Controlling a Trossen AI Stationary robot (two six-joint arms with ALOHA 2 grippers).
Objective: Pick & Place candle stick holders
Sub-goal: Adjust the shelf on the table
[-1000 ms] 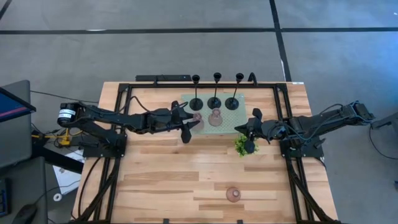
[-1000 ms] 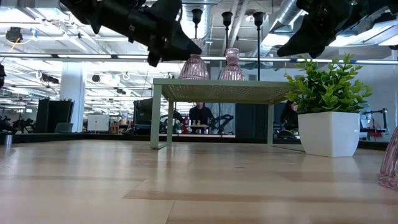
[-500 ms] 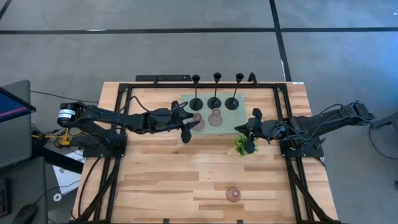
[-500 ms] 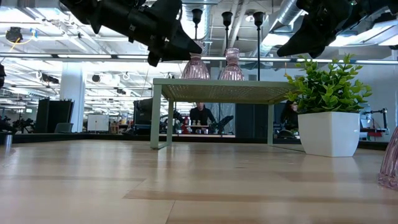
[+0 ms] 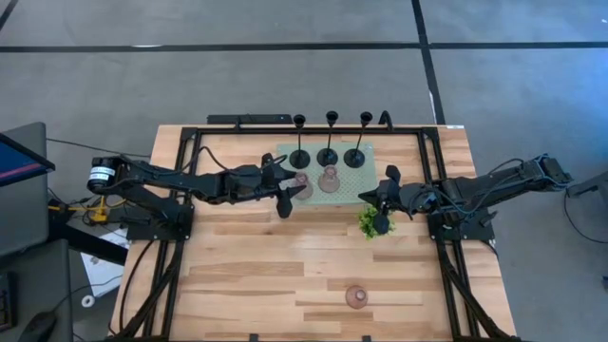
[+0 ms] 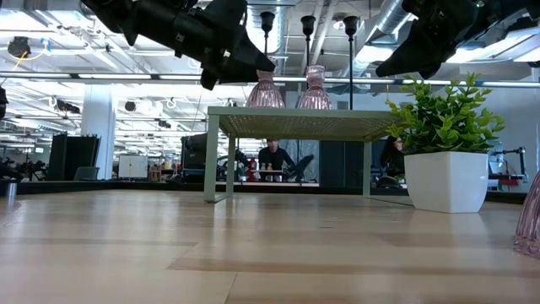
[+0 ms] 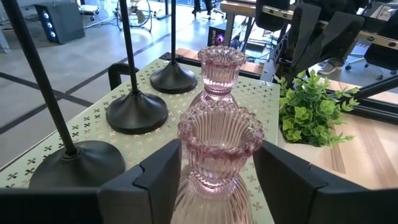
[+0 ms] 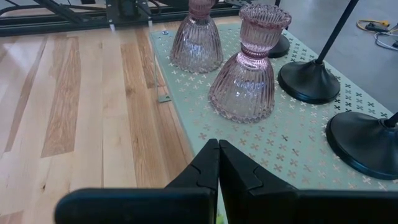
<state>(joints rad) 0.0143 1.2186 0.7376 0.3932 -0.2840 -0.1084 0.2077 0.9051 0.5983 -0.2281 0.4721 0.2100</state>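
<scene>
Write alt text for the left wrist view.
A ribbed pink glass candle holder stands on a pale green perforated tray, framed between the open fingers of the left gripper. A second pink holder stands behind it beside three black holders, with a green plant off the tray's edge.

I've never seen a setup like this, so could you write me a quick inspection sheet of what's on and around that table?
Surface: wooden table.
Job's things: three black holders and two pink ones on the green tray; one pink holder alone near the front edge.
Clutter: small plant.
Claws: left claw open around a pink holder; right claw shut, empty.
Cables: some beside the table's left and right.
Surroundings: people behind.
</scene>
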